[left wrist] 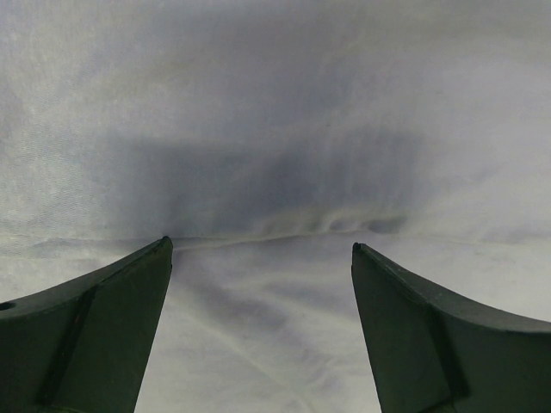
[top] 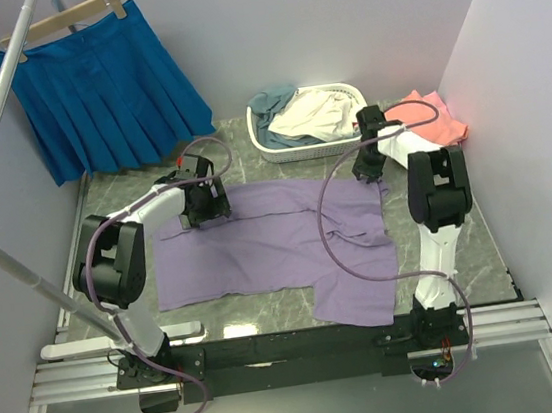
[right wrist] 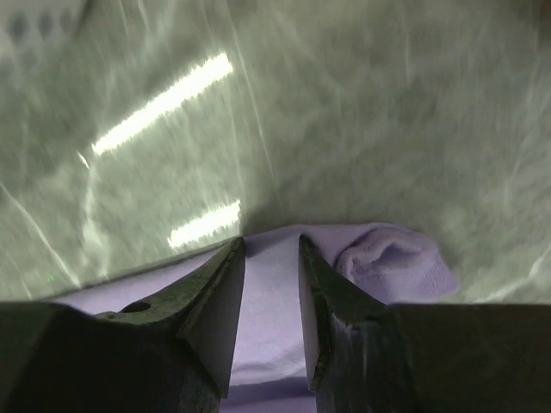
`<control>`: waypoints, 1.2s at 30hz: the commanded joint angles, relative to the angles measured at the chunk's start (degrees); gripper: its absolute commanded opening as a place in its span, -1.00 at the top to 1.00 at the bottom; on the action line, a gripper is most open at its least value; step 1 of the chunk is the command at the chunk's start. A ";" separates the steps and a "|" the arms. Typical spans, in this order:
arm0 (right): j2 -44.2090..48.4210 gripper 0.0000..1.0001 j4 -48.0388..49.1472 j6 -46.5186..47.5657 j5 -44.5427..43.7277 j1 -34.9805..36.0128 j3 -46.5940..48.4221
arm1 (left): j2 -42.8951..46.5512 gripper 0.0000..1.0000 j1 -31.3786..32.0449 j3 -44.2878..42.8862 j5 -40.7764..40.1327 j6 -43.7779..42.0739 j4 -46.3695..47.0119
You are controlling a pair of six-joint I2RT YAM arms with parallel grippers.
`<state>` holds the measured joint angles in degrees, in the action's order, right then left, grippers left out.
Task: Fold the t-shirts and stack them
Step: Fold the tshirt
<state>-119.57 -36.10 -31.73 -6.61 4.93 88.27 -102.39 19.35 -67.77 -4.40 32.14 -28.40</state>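
Left tool (top: pixel 205 203) (left wrist: pixel 263 248) hangs released, its two dark fingers (left wrist: pixel 103 327) spread wide with nothing between them. Directly under it lies the lavender t-shirt (top: pixel 270 242) (left wrist: pixel 275 129), and its wrist camera sees only pale cloth with a shallow crease running across just ahead of the fingertips. From above, this tool sits over the far left corner of the shirt.

Right tool (top: pixel 366 168) (right wrist: pixel 271 241) is at the far right corner of the same shirt. Its jaws stand close together with a narrow gap, and lavender cloth (right wrist: pixel 263 301) fills that gap. A bunched hem bulges just outside one of its fingers. I cannot tell whether the cloth is actually pinched or only lies between the fingers. Beyond its fingertips the marble desk (top: pixel 259 314) shows, blurred and streaked with light reflections.

Between the two tools and on towards the arm bases, the lavender t-shirt is spread flat on the desk, one part reaching nearer the bases below the right tool.

Just beyond the right tool stands a white lattice basket (top: pixel 309 149) holding a cream t-shirt (top: pixel 310 114) and a grey-blue t-shirt (top: pixel 271 101). To the outer side of the right tool, a coral-pink t-shirt (top: pixel 431 117) lies on the desk by the wall. Far beyond the left tool, a blue pleated skirt (top: pixel 105 86) hangs on a wooden hanger (top: pixel 71 17).
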 commanded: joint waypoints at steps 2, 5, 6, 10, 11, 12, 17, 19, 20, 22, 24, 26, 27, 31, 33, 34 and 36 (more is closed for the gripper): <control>-4.61 0.22 -5.02 1.31 -4.29 -1.41 7.08 | -0.62 -0.81 -0.11 -1.49 -2.10 -0.76 -0.69; -6.46 0.23 -6.60 1.58 -5.60 -2.29 10.95 | -0.71 -0.81 -0.28 -1.23 -2.36 -0.94 -0.78; -6.99 0.23 -7.40 1.84 -6.21 -2.47 13.40 | -0.71 -0.81 -0.28 -1.23 -2.45 -0.85 -0.86; -9.45 0.23 -7.32 4.04 -5.26 -3.96 17.80 | -0.97 -0.81 -0.37 -1.14 -2.80 -0.94 -0.87; -10.06 0.23 -8.97 4.82 -3.77 -4.14 19.21 | -1.14 -0.81 -0.37 -1.23 -2.80 -0.94 -1.04; -9.46 0.23 -8.38 5.53 -2.98 -4.14 18.87 | -1.15 -0.81 -0.37 -1.40 -2.80 -0.85 -1.21; 3.52 0.21 1.45 5.98 0.28 -3.61 6.06 | 0.08 -0.82 -0.37 -1.23 -2.54 -1.03 -1.04; 6.35 0.17 2.61 5.88 1.95 -3.44 1.92 | 0.26 -0.82 -0.37 -1.49 -2.45 -1.03 -1.13; 8.02 0.16 2.09 5.71 1.61 -3.35 1.30 | 0.43 -0.82 -0.37 -1.49 -2.36 -1.11 -1.13; 8.91 0.19 1.56 6.93 1.95 -2.65 0.50 | 0.52 -0.82 -0.37 -1.40 -2.10 -1.03 -0.95; 7.95 0.17 -1.51 8.08 0.29 -1.94 2.16 | 0.70 -0.82 -0.37 -1.14 -1.66 -0.94 -0.60; 6.64 -0.04 -4.41 8.17 -3.48 -0.37 3.40 | 0.87 -0.83 -0.37 -0.88 -1.14 -0.85 -0.16; 6.80 -0.07 -4.25 8.34 -5.32 0.42 2.88 | 0.88 -0.82 -0.37 -0.79 -1.05 -0.94 -0.07; 6.64 -0.13 -2.58 9.92 -2.99 3.42 0.76 | 0.96 -0.82 -0.37 -0.79 -0.69 -1.03 -0.07; 6.10 -0.99 -2.49 10.10 -3.40 4.82 0.33 | 1.23 -0.82 -0.37 -0.61 -0.87 -1.11 -0.16; 5.67 -0.99 -2.05 10.54 -3.32 5.18 -0.02 | 1.40 -0.82 -0.37 -0.52 -0.96 -1.12 -0.16; 5.22 -0.99 -1.78 10.19 -1.74 5.53 -0.20 | 1.58 -0.83 -0.37 -0.44 -1.05 -1.29 -0.16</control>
<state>-113.80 -38.44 -22.46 -9.21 9.54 88.97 -103.22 19.16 -67.77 -5.85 32.10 -29.39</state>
